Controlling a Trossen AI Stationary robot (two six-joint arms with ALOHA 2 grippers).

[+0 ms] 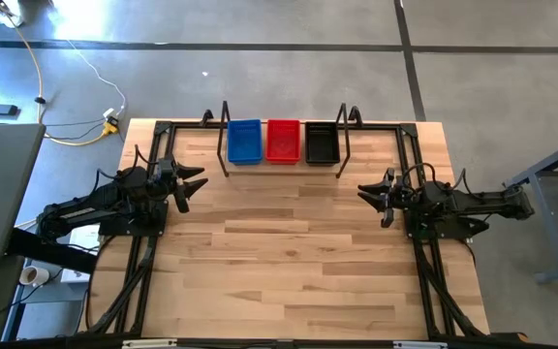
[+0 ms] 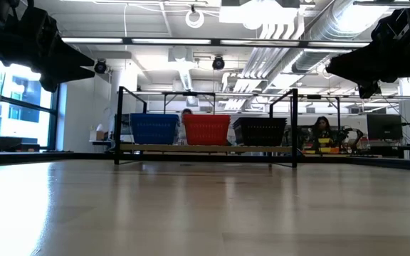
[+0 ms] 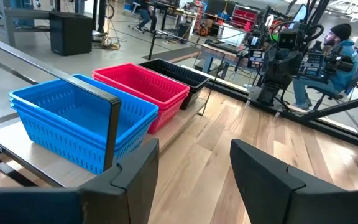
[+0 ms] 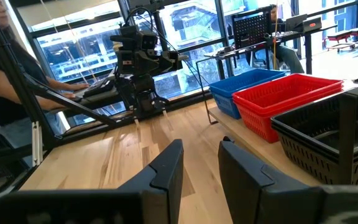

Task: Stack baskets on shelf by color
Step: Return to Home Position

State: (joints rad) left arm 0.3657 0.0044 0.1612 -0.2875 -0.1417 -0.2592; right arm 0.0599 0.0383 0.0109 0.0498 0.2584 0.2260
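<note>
Three stacks of baskets stand side by side on the shelf plank at the table's far edge: blue on the left, red in the middle, black on the right. The left wrist view shows the blue stack nearest, then red and black. My left gripper hovers open near the table's left side, clear of the shelf. My right gripper hovers open near the right side, holding nothing.
Black bent-wire uprights flank the shelf. The slatted wooden tabletop stretches bare wood between the arms and the near edge. Black frame rails run along both sides. People sit at desks in the room beyond.
</note>
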